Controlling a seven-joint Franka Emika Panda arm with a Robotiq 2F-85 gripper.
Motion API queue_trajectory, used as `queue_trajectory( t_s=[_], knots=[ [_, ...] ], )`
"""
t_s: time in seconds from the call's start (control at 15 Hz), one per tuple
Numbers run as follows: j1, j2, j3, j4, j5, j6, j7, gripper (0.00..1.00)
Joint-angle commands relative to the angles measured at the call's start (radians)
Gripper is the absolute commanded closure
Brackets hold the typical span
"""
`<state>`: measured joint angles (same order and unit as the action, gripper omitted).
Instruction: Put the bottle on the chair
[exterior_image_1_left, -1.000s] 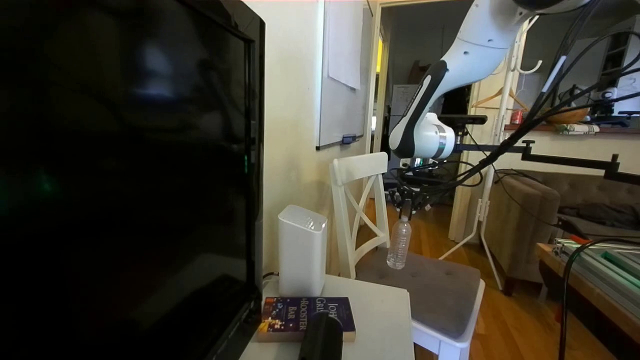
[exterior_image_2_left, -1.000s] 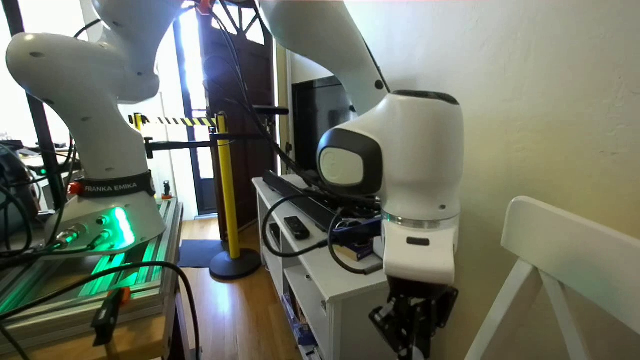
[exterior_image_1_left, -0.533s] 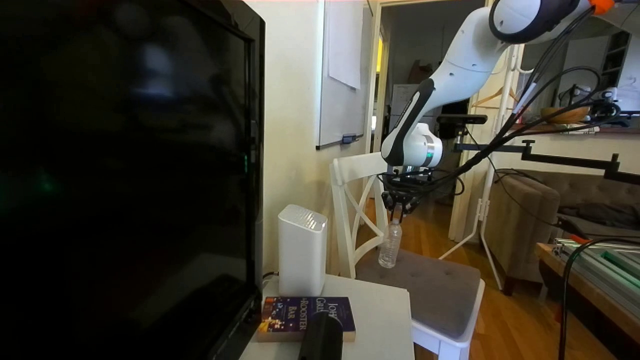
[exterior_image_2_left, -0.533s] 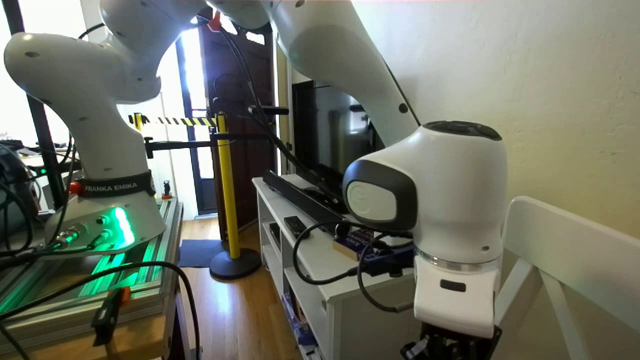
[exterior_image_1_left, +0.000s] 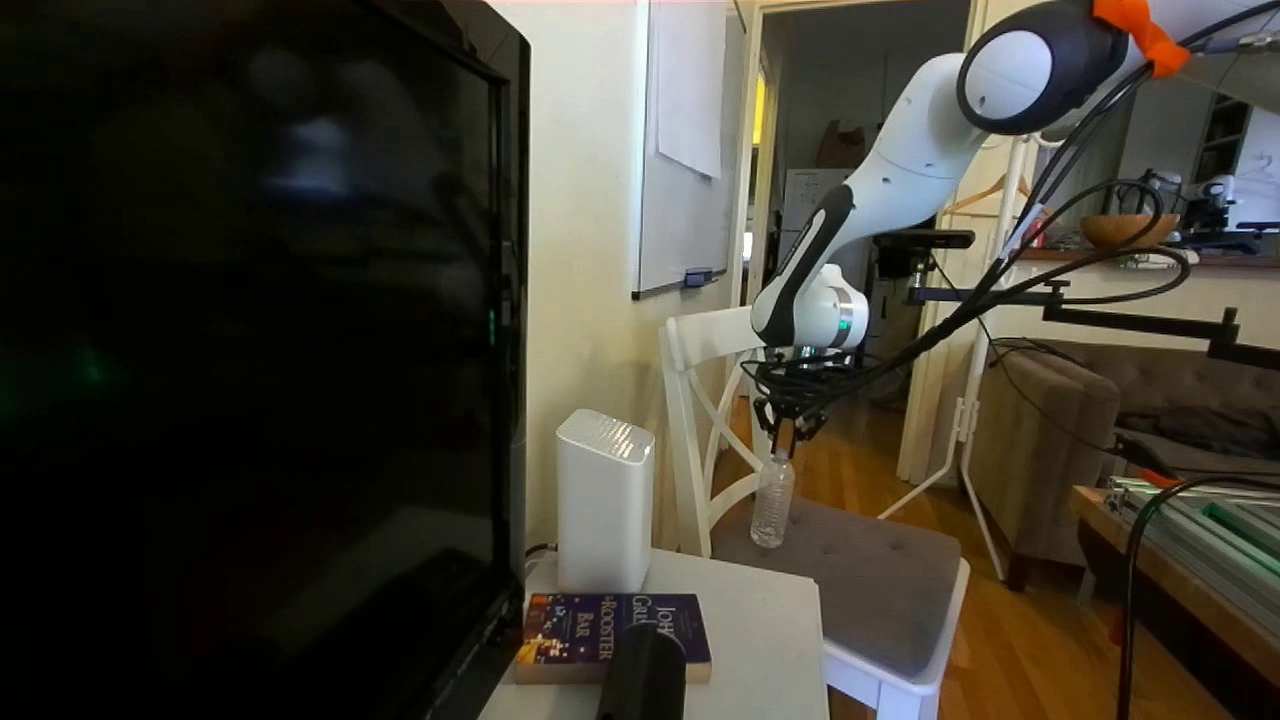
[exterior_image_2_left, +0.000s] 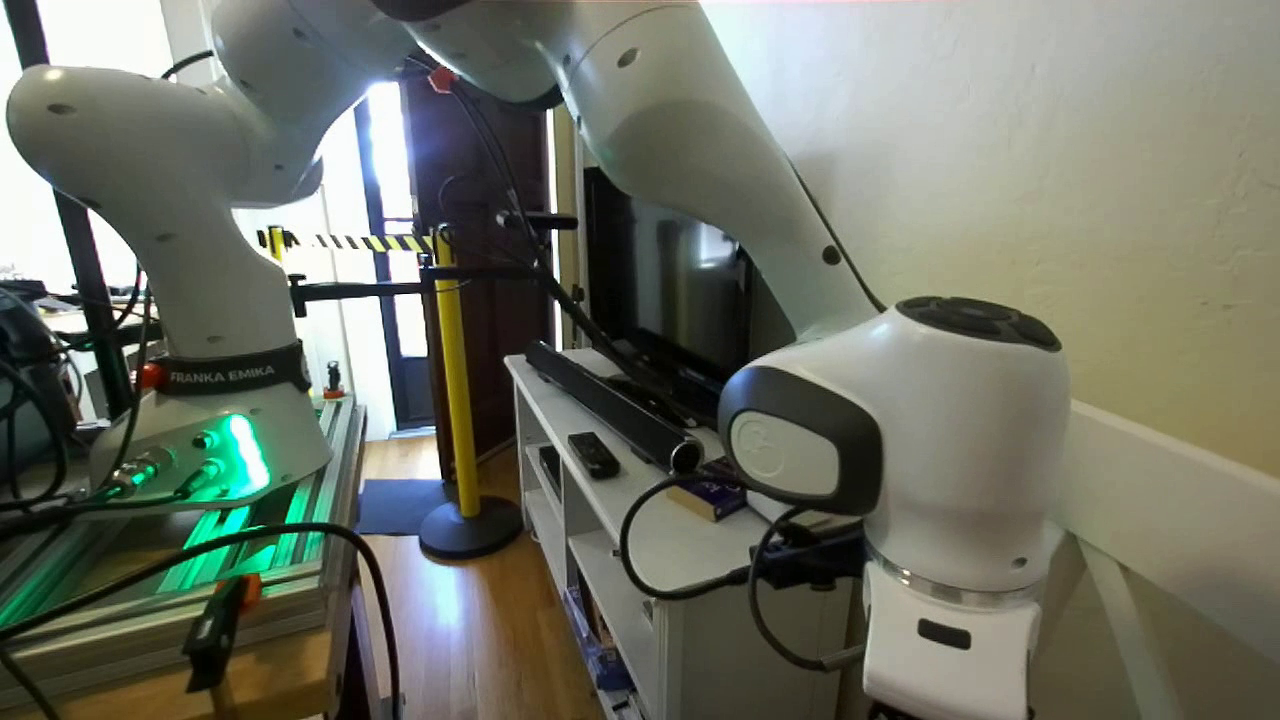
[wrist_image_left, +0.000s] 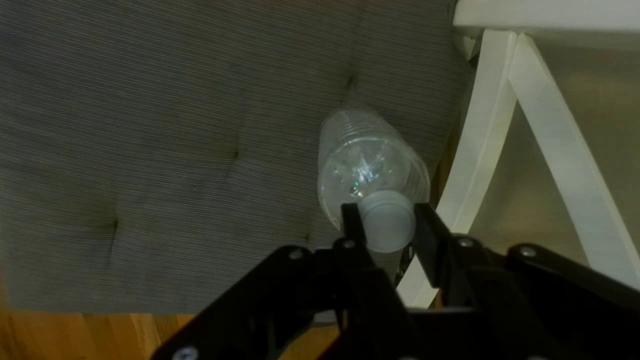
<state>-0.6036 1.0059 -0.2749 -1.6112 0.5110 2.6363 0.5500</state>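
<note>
The bottle (exterior_image_1_left: 771, 508) lowered over the chair (exterior_image_1_left: 830, 540)
Cap (wrist_image_left: 387, 229) pinched by the claw (wrist_image_left: 386, 213), it has been shifted nearer the backrest (exterior_image_1_left: 712, 335); whether the seat (exterior_image_1_left: 865, 585) is touched cannot be told, but placing seems nearly done.

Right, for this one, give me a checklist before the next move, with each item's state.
1. Gripper shut on the bottle: ok, fingers on both sides of the cap.
2. Bottle over the seat of the chair: ok.
3. Bottle resting on the seat: cannot tell.
4. Bottle upright: cannot tell; it looks slightly tilted in an exterior view.
5. Bottle clear of the backrest: ok, a gap shows in the wrist view.
</note>
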Motion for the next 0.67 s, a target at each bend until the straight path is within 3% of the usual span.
queue_trajectory(
  t_s=[0.0, 0.07, 0.13, 0.2, 0.27, 0.6],
  knots=[
    [-0.017, 0.059, -0.001, 0.097, 0.005, -0.057, 0.041, 0.92],
    [-0.018, 0.063, -0.002, 0.107, 0.004, -0.066, 0.046, 0.92],
    [-0.018, 0.064, -0.004, 0.113, 0.001, -0.077, 0.051, 0.75],
    [-0.020, 0.065, -0.004, 0.119, 0.001, -0.086, 0.053, 0.45],
    [-0.021, 0.065, -0.004, 0.123, 0.001, -0.091, 0.055, 0.44],
    [-0.019, 0.055, -0.005, 0.120, 0.001, -0.080, 0.054, 0.09]
  ],
)
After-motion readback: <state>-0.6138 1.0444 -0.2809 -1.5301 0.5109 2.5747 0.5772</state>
